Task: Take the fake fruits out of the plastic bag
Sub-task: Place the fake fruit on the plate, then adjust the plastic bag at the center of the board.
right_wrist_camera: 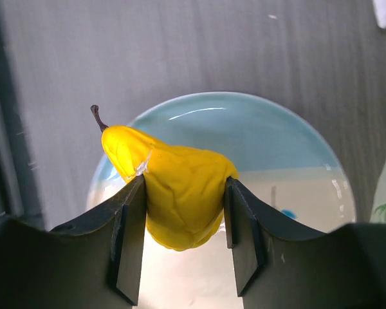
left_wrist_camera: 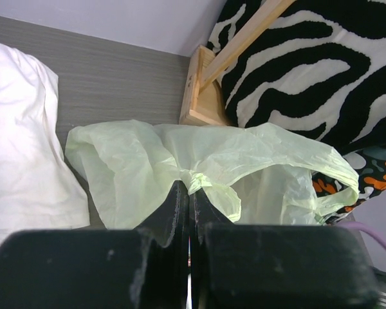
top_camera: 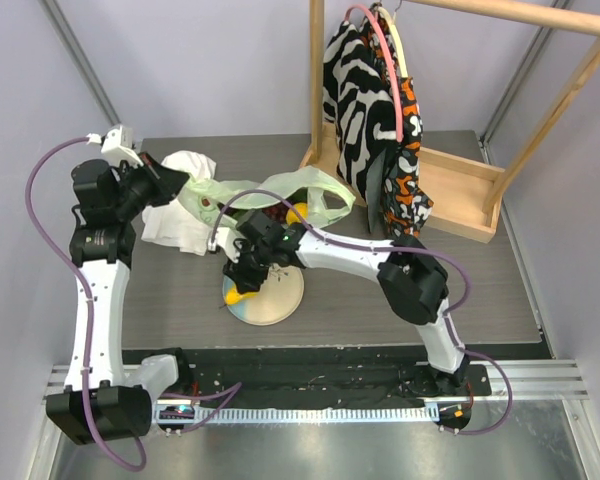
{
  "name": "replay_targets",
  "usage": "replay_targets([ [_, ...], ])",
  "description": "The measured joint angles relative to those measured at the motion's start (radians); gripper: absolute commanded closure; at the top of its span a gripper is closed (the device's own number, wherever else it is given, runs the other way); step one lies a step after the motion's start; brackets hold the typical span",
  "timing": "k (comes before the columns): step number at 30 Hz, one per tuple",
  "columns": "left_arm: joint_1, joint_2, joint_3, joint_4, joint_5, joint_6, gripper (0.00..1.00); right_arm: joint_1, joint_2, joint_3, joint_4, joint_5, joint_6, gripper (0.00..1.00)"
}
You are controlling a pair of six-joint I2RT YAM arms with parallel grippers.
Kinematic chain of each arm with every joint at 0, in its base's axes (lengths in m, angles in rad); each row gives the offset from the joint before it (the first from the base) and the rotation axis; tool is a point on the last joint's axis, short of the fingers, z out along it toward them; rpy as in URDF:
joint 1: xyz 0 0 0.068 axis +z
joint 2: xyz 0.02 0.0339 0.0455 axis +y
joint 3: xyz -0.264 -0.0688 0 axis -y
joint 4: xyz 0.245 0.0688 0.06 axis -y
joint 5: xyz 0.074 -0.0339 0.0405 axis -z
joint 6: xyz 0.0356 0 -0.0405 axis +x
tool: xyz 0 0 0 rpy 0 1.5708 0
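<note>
Yellow pear (right_wrist_camera: pixel 180 193): gripped across its wide body, over the left part of the plate (right_wrist_camera: pixel 257 135). Its brown stalk end points out past the plate's left rim. Whether it touches the plate cannot be told.
Right hand (right_wrist_camera: pixel 184 190): clamped on the yellow pear, one finger pressing on each side of it, directly above the plate.
Plastic bag (top_camera: pixel 280 188): pale green and translucent, stretched out just beyond the plate's far rim, with one handle loop trailing off to the plate's far right.
Round yellow fruit (top_camera: pixel 296 213): shows in the bag's mouth, just beyond the plate's far rim. The dark shapes beside it are too small to name.
Left hand (left_wrist_camera: pixel 190 193): fingers pressed together on a gathered fold of the plastic bag, beyond the plate and to its left.
Plate: pale blue and cream, lying flat on the worktop (top_camera: pixel 480 280).
White cloth (top_camera: pixel 180 215): crumpled, beyond the plate and to its left, right beside the bag.
Wooden rack (top_camera: pixel 460 190): well beyond the plate to its right, with a zebra-patterned garment (top_camera: pixel 355 100) hanging on it.
</note>
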Motion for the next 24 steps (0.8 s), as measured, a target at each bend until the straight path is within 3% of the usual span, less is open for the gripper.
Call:
replay_targets([
  [3, 0.0, -0.017, 0.0, -0.001, -0.002, 0.0, 1.0, -0.002, 0.073, 0.039, 0.033, 0.06, 0.019, 0.65],
  [5, 0.0, -0.023, 0.0, -0.001, -0.006, 0.0, 1.0, -0.003, 0.087, 0.063, 0.051, 0.084, 0.023, 0.34],
  [6, 0.0, -0.025, 0.0, -0.001, -0.006, 0.0, 1.0, -0.004, 0.089, 0.069, 0.056, 0.089, 0.026, 0.01],
  [10, 0.0, -0.025, 0.0, -0.002, -0.007, 0.001, 1.0, -0.004, 0.089, 0.072, 0.057, 0.099, 0.036, 0.0],
  [14, 0.0, -0.025, -0.002, -0.001, -0.006, 0.003, 1.0, -0.007, 0.047, 0.082, -0.056, 0.069, 0.004, 0.02],
  [18, 0.0, -0.036, -0.034, 0.001, -0.002, 0.003, 1.0, -0.042, -0.147, 0.046, -0.169, -0.008, -0.038, 0.08],
  [24, 0.0, -0.087, -0.142, -0.014, 0.017, 0.0, 1.0, -0.198, -0.505, 0.052, -0.151, -0.079, -0.062, 0.41],
])
